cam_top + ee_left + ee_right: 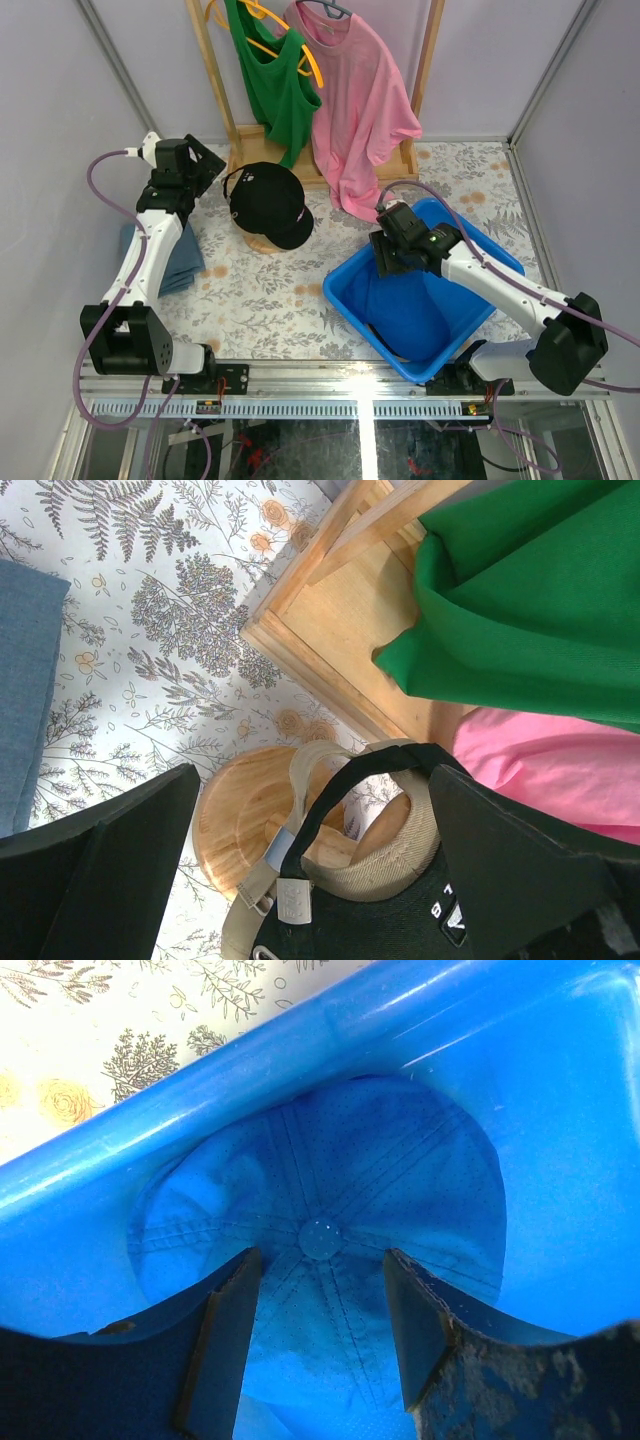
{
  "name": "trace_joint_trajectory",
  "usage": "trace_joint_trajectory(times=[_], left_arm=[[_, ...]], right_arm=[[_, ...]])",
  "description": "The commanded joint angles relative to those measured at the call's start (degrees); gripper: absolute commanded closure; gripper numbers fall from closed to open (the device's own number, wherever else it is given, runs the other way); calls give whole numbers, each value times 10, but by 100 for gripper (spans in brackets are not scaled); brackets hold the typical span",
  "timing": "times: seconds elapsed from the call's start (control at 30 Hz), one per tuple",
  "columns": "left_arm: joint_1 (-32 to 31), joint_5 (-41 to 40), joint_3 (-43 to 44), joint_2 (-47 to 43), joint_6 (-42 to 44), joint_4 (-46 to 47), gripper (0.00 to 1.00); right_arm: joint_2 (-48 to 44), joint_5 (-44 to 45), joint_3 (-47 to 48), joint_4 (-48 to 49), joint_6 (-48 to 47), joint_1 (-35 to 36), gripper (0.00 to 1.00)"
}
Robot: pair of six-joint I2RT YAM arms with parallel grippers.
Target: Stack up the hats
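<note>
A black cap (268,203) sits on top of a tan cap on the wooden dome stand (262,243) at mid-table. In the left wrist view the black cap (380,920) covers the tan cap (400,865) over the stand (240,815). My left gripper (205,160) is open and empty, just left of the caps (315,810). A royal blue cap (405,305) lies in the blue bin (345,275). My right gripper (385,255) is open right above the blue cap's crown (320,1238), jaws either side of the top button (320,1270).
A folded grey-blue cloth (180,262) lies at the left by my left arm. A wooden clothes rack (262,135) at the back holds a green top (270,80) and a pink shirt (362,110) that hangs near the bin.
</note>
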Motion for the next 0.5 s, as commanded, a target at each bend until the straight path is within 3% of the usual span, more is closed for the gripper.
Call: trace_joint_trajectory(times=[0.0, 0.3, 0.47], left_arm=[[0, -13, -7, -13, -5, 22, 2], [0, -13, -18, -20, -5, 23, 2], [0, -11, -22, -25, -7, 23, 2]], right_arm=[[8, -26, -6, 21, -4, -10, 42], [1, -22, -15, 23, -5, -14, 64], [-10, -10, -10, 15, -7, -15, 68]])
